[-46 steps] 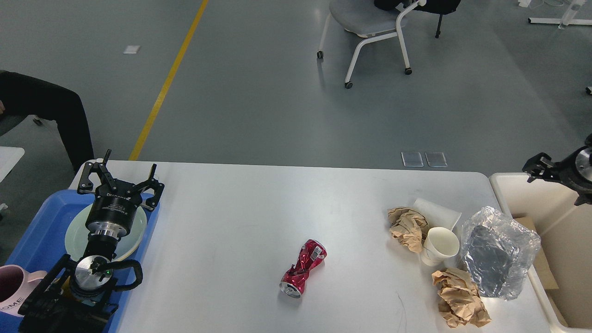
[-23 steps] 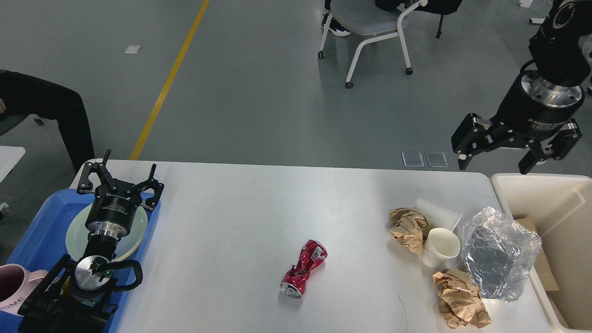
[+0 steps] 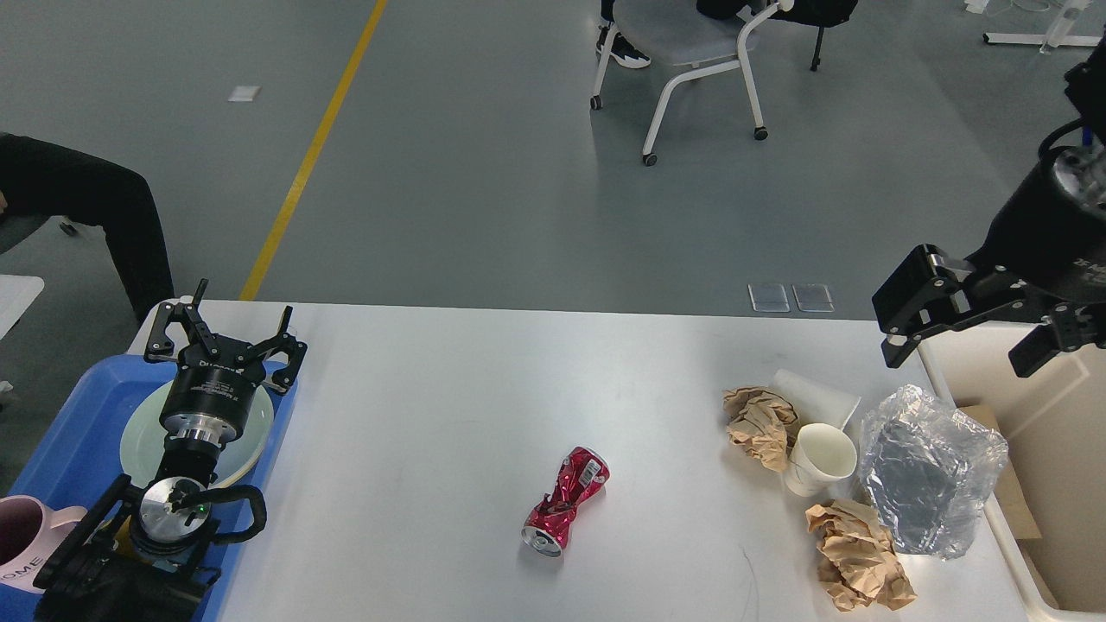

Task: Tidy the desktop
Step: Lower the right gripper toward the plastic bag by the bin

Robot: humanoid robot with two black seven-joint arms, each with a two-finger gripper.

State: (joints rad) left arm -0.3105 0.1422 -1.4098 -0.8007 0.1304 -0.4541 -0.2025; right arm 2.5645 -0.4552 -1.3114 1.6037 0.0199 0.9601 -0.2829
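Lighting: bright, even, overhead, as you see it. Glare: a pale sheen on the table [image 3: 484, 389] toward 12 o'clock, highlights on the crushed can [image 3: 566, 501] and the clear plastic bag [image 3: 933, 471]. Shadows: soft, short. Focus: sharp throughout, no motion blur.

single view only, from the robot's own head, high above the near edge of the desktop [image 3: 484, 389], facing forward and tilted down. the tabletop fills the lower half of the frame, its far edge running across the middle; grey floor [image 3: 484, 190] beyond takes the upper half, out to a chair [image 3: 683, 43] at the top edge. left arm [image 3: 186, 466] enters from the lower left corner, right arm [image 3: 1037, 233] from the right edge. mid-range framing, nothing close up. no second view to share ground with.
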